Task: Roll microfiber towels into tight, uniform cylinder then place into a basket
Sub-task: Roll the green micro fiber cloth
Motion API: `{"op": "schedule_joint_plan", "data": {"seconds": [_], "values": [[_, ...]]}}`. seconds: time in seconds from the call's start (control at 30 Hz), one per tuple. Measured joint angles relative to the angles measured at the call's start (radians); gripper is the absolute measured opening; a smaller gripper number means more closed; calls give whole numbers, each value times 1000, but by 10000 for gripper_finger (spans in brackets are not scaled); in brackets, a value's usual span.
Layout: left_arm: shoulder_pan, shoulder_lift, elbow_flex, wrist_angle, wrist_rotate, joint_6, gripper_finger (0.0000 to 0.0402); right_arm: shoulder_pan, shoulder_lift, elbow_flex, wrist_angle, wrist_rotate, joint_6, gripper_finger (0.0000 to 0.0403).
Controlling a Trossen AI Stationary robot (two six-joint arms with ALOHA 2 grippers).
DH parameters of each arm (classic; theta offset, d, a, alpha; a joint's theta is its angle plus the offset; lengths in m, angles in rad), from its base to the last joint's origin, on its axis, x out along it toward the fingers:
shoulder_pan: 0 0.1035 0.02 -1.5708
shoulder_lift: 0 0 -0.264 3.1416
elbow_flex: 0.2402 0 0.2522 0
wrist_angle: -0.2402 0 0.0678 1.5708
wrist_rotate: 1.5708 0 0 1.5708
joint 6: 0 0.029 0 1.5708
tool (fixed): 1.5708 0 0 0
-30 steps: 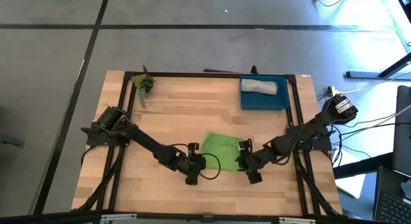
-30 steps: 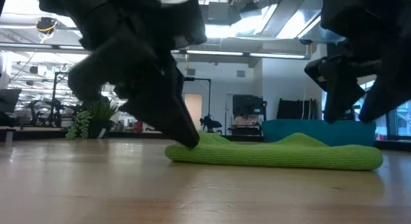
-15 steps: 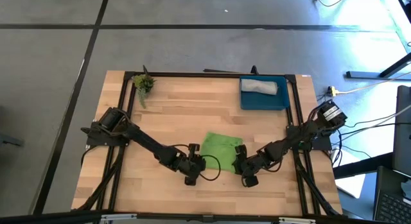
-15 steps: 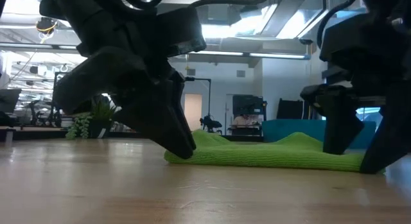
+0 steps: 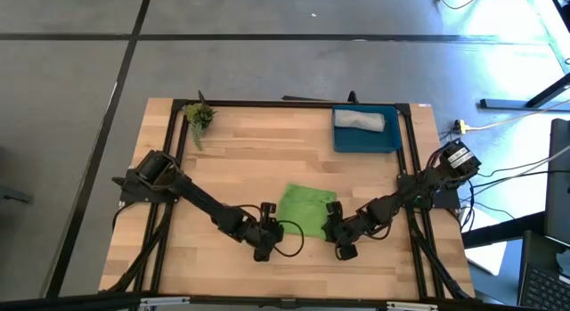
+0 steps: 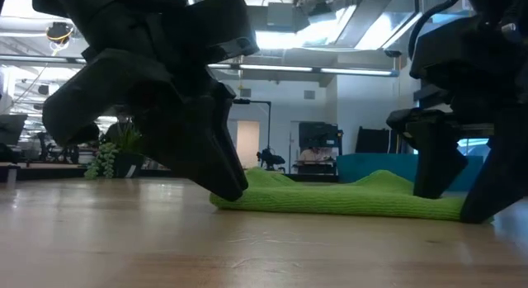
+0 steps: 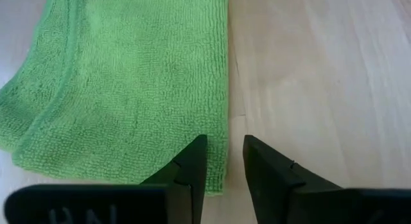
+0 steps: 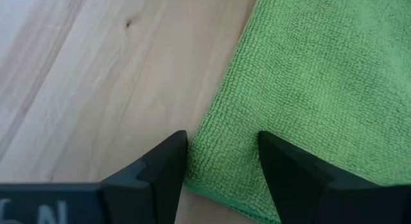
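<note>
Wooden tabletop (image 5: 240, 159) is carrying all the items: a green towel (image 5: 306, 208) is lying flat near the front centre, a blue basket (image 5: 365, 137) is sitting at the far right corner, and a grey towel (image 5: 359, 120) is already resting rolled inside it. A small plant (image 5: 199, 116) is standing at the far left corner, well apart from the work.

The left gripper (image 5: 264, 243) is sitting low at the towel's near left corner. In the left wrist view its fingers (image 7: 192, 169) are standing narrowly apart, straddling the towel's side edge and holding nothing. The right gripper (image 5: 342, 241) is sitting at the near right corner. In the right wrist view its fingers (image 8: 164, 172) are standing moderately apart over the corner of the cloth, also holding nothing.

Judged risks from this position:

- The left fingers are spanning only the edge. Closing there may be catching a thin strip, or missing the cloth altogether.
- Uneven grips at the two corners would be starting the roll askew, producing a cone instead of a uniform cylinder.
- The cloth appears folded in layers. Pinching only the top layer would be leaving the lower one behind, giving a loose roll.
- Fingertips pressing hard on the table may be dragging and bunching the cloth.
</note>
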Motion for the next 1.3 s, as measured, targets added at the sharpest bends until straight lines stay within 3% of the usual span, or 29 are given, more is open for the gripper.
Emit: {"op": "schedule_joint_plan", "data": {"seconds": [0.37, 0.67, 0.8, 0.97, 1.03, 1.3], "values": [[26, 4, 1, -1, 3, -51, 139, 0, 2, -1, 6, 4, 22, 198], [19, 48, 5, 6, -8, -24, 136, 0, 3, -2, 4, 14, 33, 194], [18, 50, 5, 4, -16, -26, 110, -1, 4, -2, 1, 24, 74, 155], [22, 52, 4, 6, 1, 3, 23, -5, 4, -2, -8, 41, 105, 55], [24, 45, 4, 6, 1, 7, 9, -11, 3, -2, -11, 29, 107, 19], [44, -33, -3, -16, 20, 6, 2, -34, 2, 0, -21, -22, 131, 12]]}}
